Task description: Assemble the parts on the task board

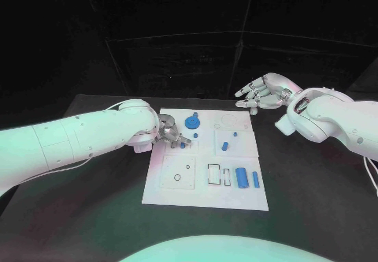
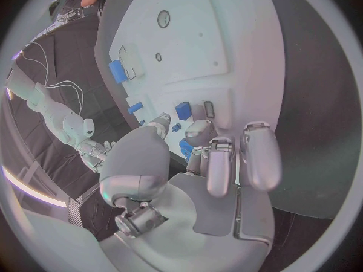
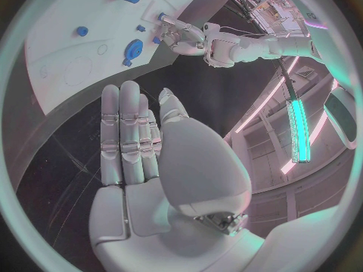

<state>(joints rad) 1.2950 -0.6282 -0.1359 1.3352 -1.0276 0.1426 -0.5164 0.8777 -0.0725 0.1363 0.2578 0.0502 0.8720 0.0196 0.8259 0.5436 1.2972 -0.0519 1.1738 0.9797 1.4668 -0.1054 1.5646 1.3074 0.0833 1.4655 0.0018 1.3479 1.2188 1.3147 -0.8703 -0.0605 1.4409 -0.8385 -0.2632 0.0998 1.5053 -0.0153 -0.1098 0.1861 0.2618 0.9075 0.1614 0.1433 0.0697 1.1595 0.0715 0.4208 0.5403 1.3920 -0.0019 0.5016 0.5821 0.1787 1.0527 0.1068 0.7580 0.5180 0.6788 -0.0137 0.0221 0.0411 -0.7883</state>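
White plastic task board [image 1: 169, 194] fills frame centre on the black bench. Left hand [image 1: 172, 135] pinches a small blue part [image 1: 183, 145]; a loose pinch could drop it. Right hand [image 1: 264, 93] hovers released, upper right.

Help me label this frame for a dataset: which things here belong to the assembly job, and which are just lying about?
Job:
- task board
- blue gear-like part
- small blue peg
- two blue bars
- left hand, fingers at a small blue part
- right hand, holding nothing, beyond the board's far corner

Lying about:
- black table
- white cable at its right edge
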